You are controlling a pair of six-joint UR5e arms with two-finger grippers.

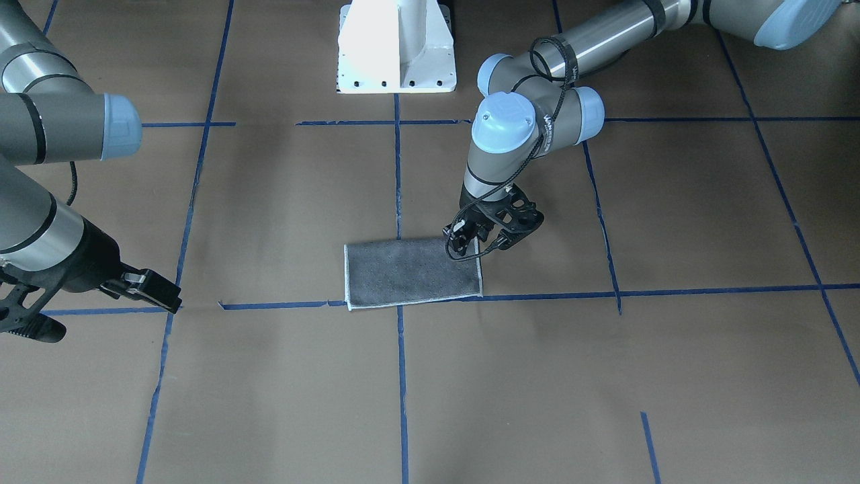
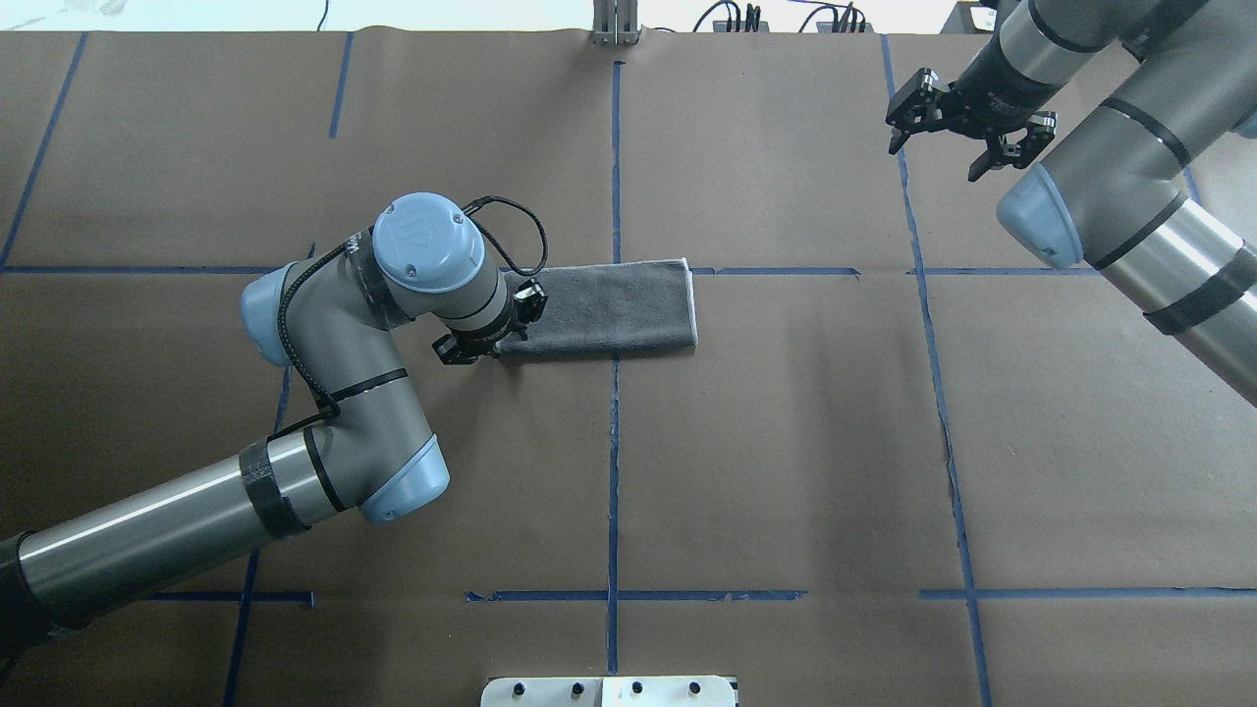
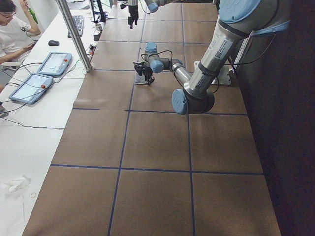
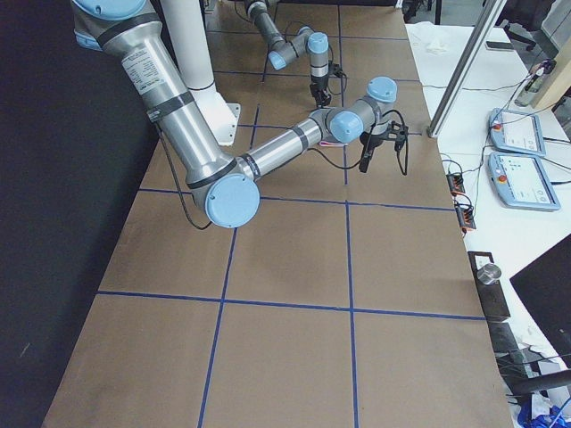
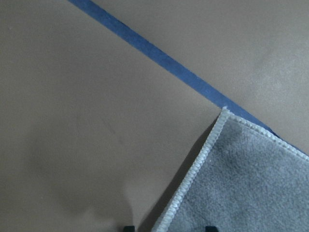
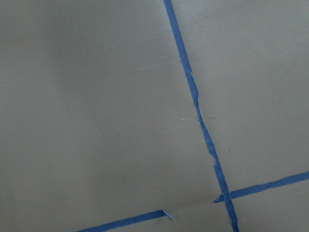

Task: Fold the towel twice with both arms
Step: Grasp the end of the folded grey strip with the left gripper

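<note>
The towel (image 2: 609, 309) lies flat on the brown table as a folded rectangle, dark grey face up, with its whitish border showing; it is also in the front view (image 1: 410, 272). My left gripper (image 2: 491, 339) is low over the towel's corner on the robot's left side, nearest the robot. In the left wrist view the two fingertips stand apart, on either side of the towel's stitched edge (image 5: 193, 169), so it is open. My right gripper (image 2: 935, 160) is open and empty, high and far off to the right, away from the towel.
Blue tape lines (image 2: 614, 442) divide the brown paper table cover. The white pedestal base (image 1: 396, 47) stands at the robot's side of the table. An operator (image 3: 15, 34), tablets (image 3: 51, 63) and a metal post (image 3: 74, 34) are beyond the far edge.
</note>
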